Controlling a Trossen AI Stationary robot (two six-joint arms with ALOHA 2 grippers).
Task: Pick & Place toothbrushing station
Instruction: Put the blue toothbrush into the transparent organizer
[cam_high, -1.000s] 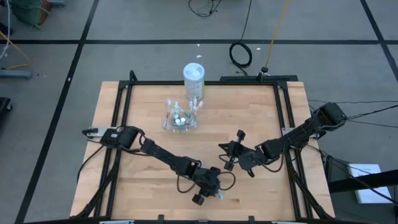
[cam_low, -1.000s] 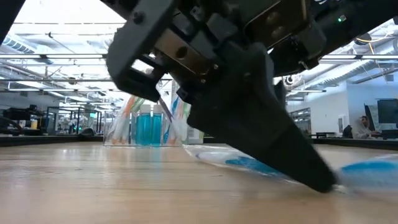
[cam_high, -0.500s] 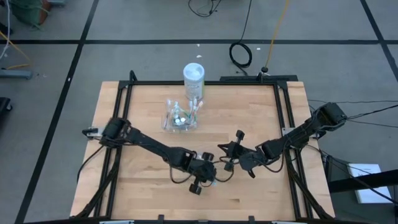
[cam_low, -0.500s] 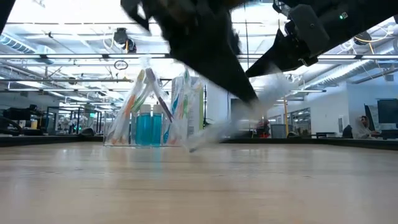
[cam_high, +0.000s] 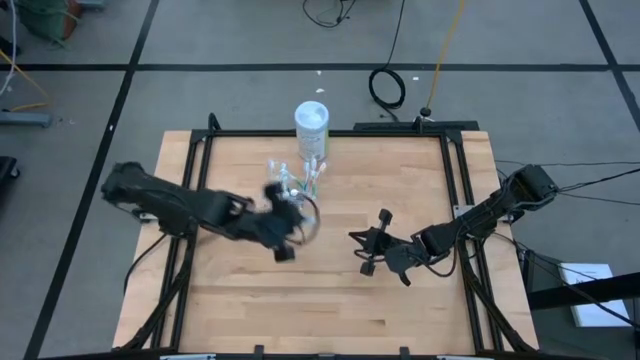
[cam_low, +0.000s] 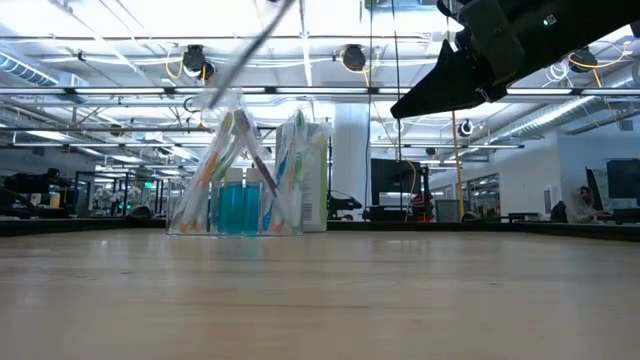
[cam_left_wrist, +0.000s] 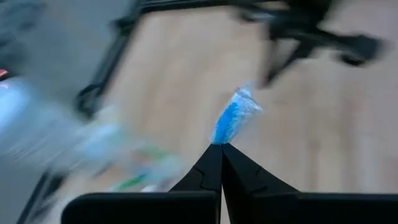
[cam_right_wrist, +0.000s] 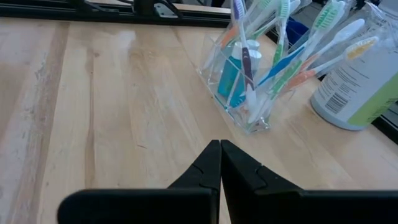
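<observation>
Left gripper (cam_left_wrist: 221, 147), jaws pinching a wrapped blue toothbrush (cam_left_wrist: 233, 118), hovers beside the clear cup (cam_high: 290, 190) of toothbrushes (rear centre of bench (cam_high: 400, 310)). Right gripper (cam_right_wrist: 220, 145) waits mid-bench, jaws pressed together.

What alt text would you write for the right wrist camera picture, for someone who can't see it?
A clear plastic holder stands on a wooden table, packed with upright toothbrushes and small blue tubes. Beside it stands a white canister with a green label. In the foreground, the right gripper points toward them, shut and empty.
</observation>
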